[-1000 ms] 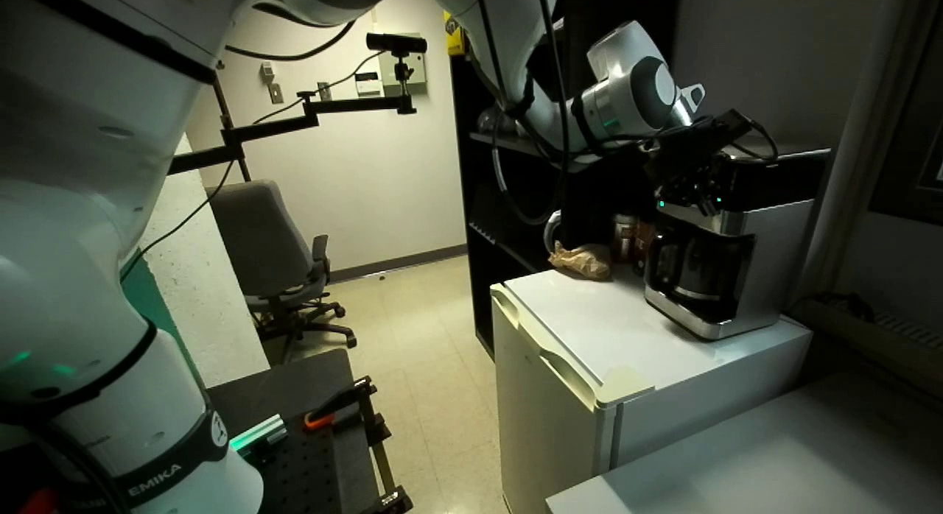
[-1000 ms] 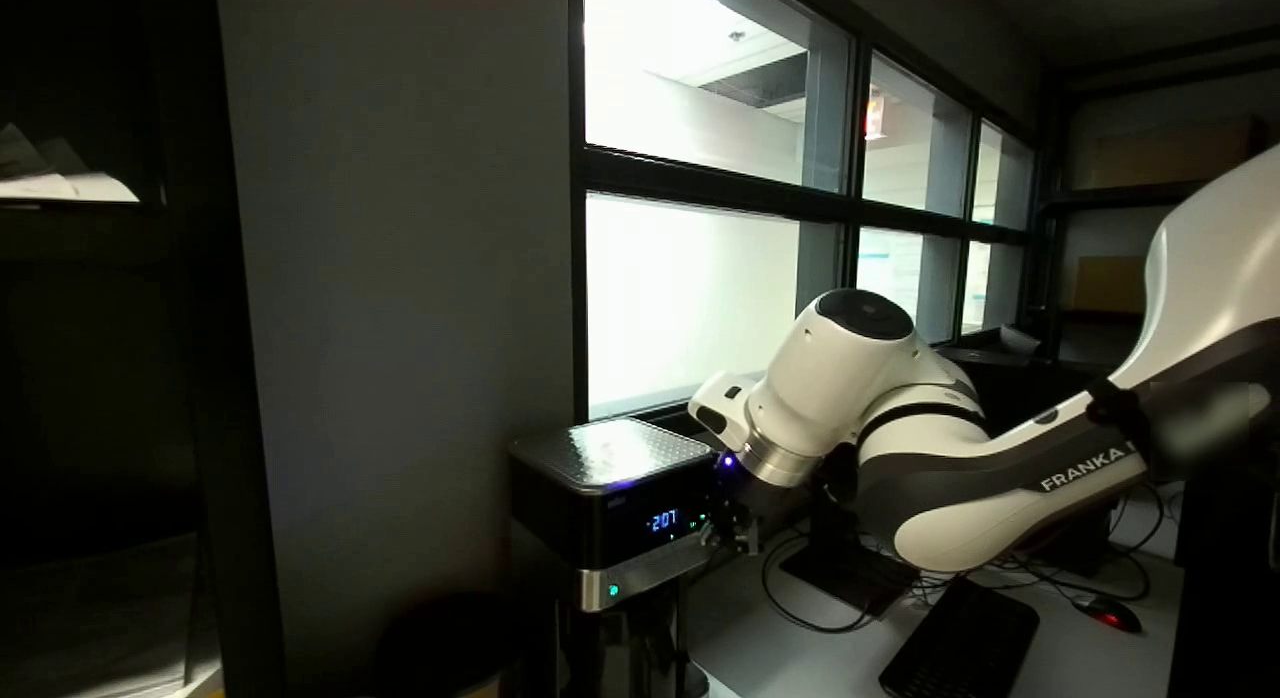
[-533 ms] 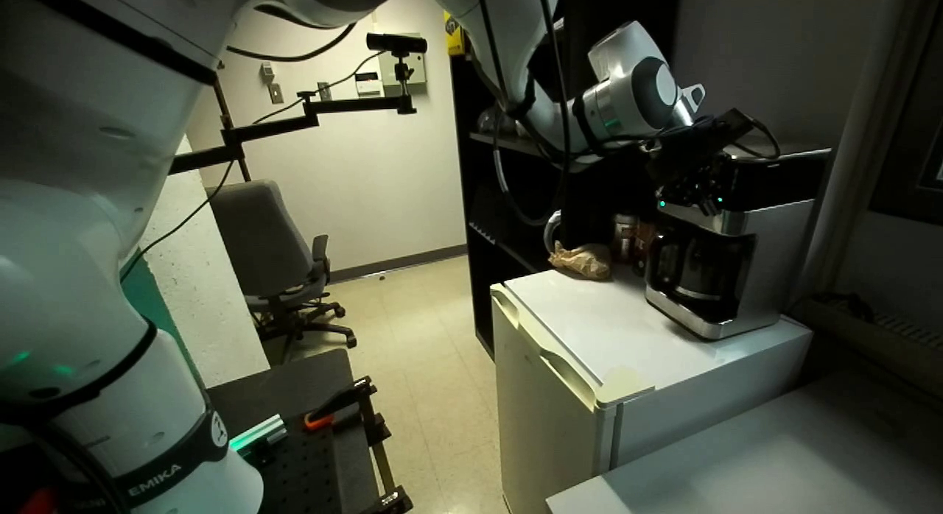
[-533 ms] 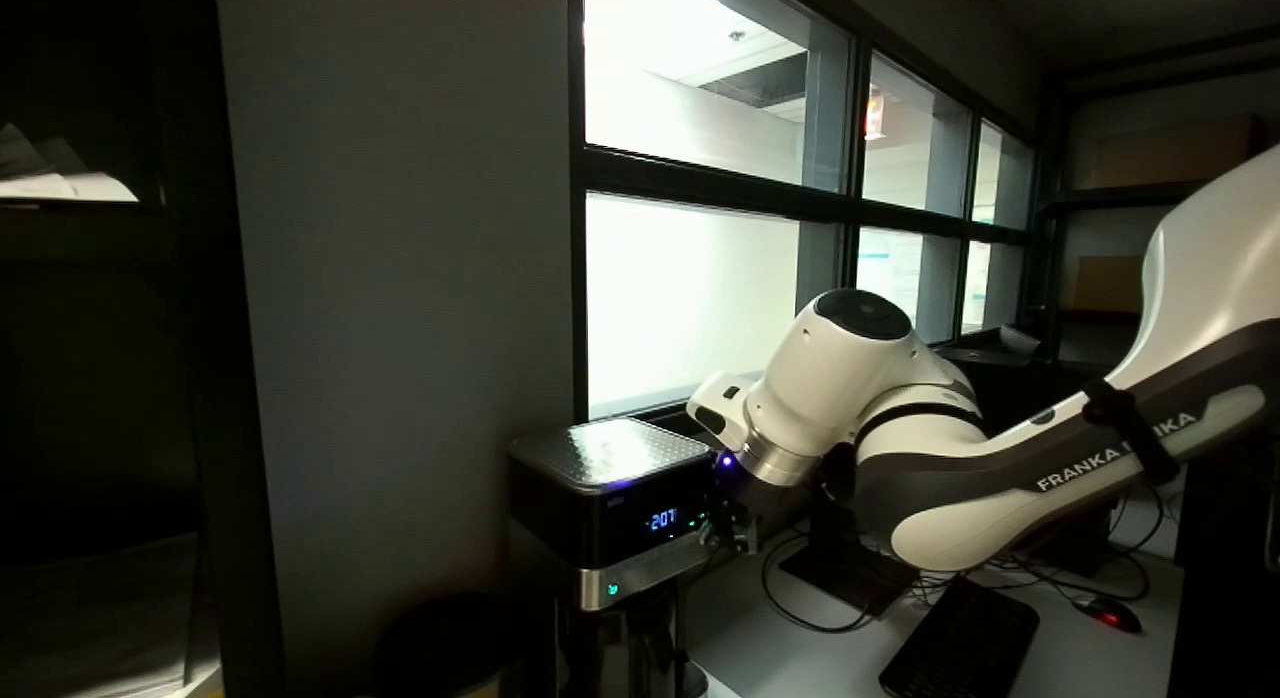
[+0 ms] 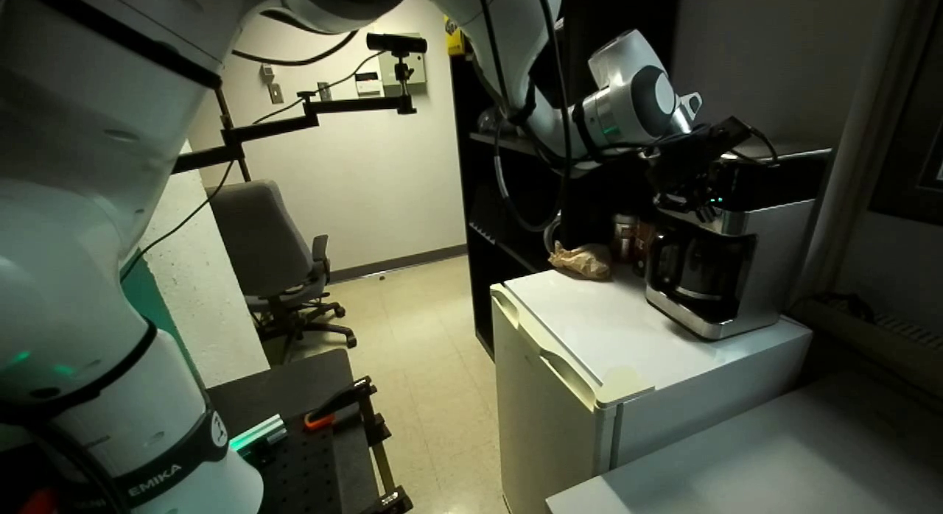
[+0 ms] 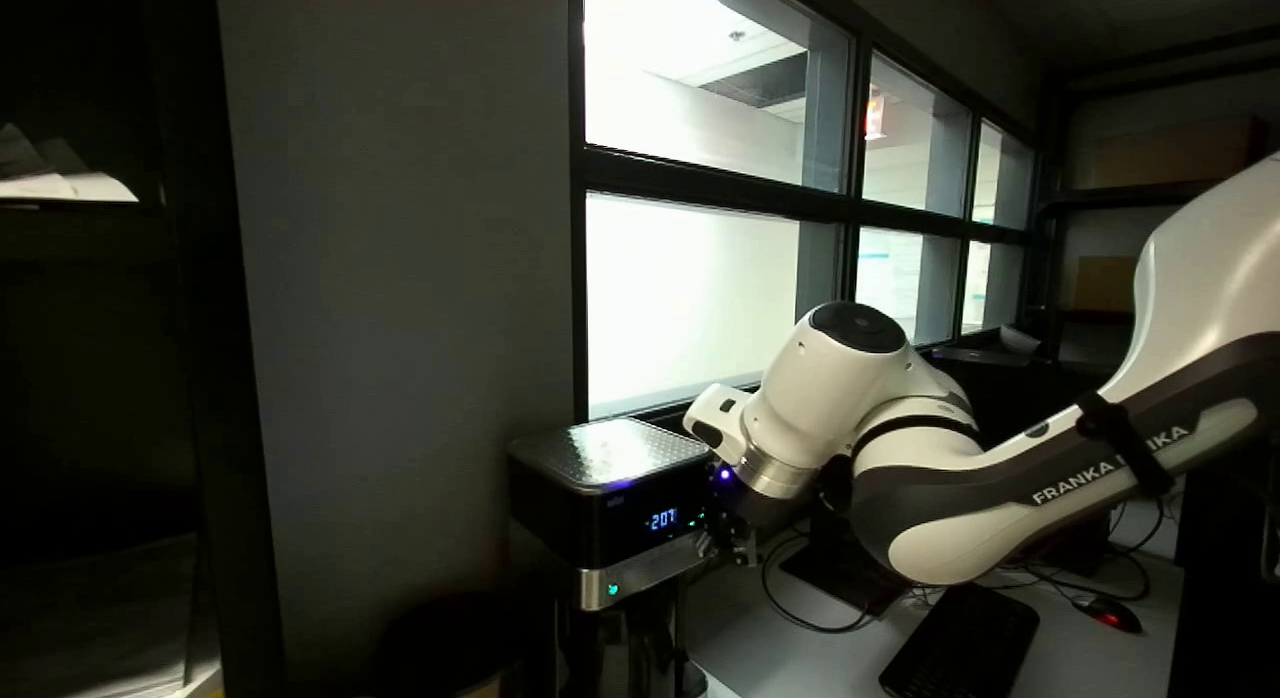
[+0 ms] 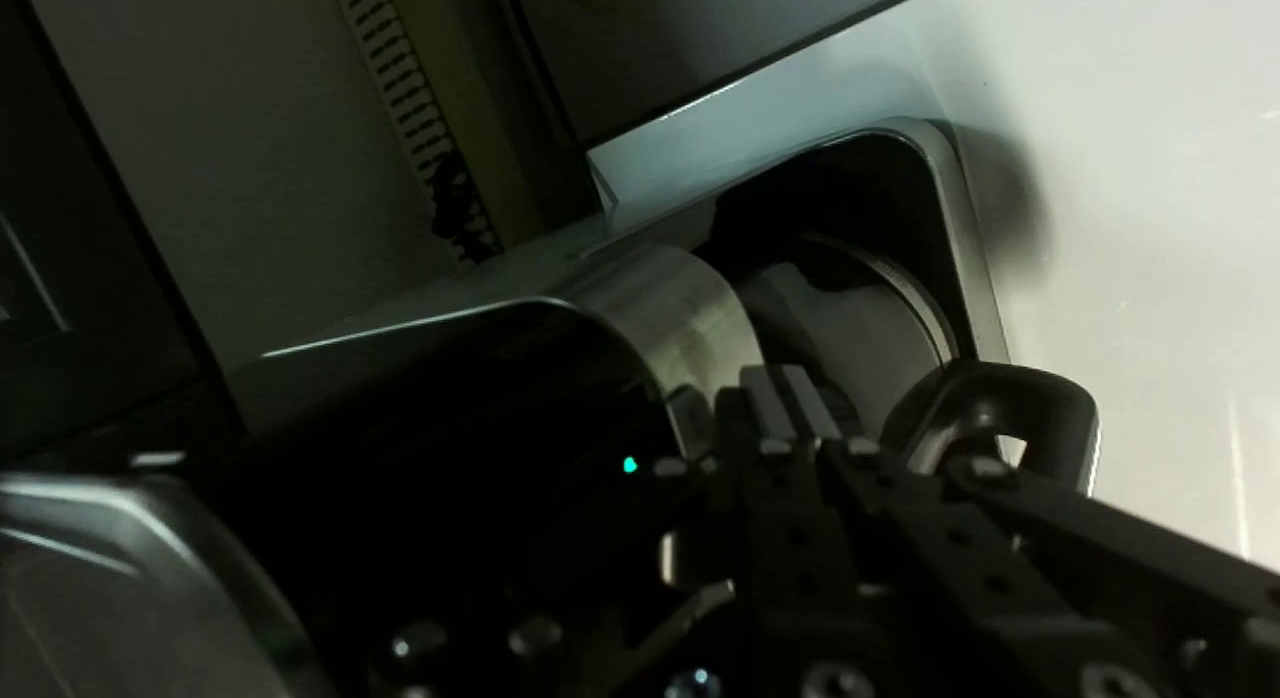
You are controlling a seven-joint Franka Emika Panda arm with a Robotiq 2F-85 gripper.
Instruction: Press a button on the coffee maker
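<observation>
Slightly toward six o'clock sank the gripper [image 7: 787, 398] in both exterior views, jaws together; pressing on the coffee maker [image 5: 775, 260] seemed close.

In the wrist view, the gripper [image 7: 783, 403] hides part of the carafe [image 7: 850, 323]; whether the gripper touches the coffee maker [image 5: 777, 267] cannot be told. In an exterior view, green marks [image 6: 692, 523] beside the display [image 6: 663, 519] are too small to read, and the bottom edge cuts off the coffee maker and keyboard [image 6: 962, 638].
</observation>
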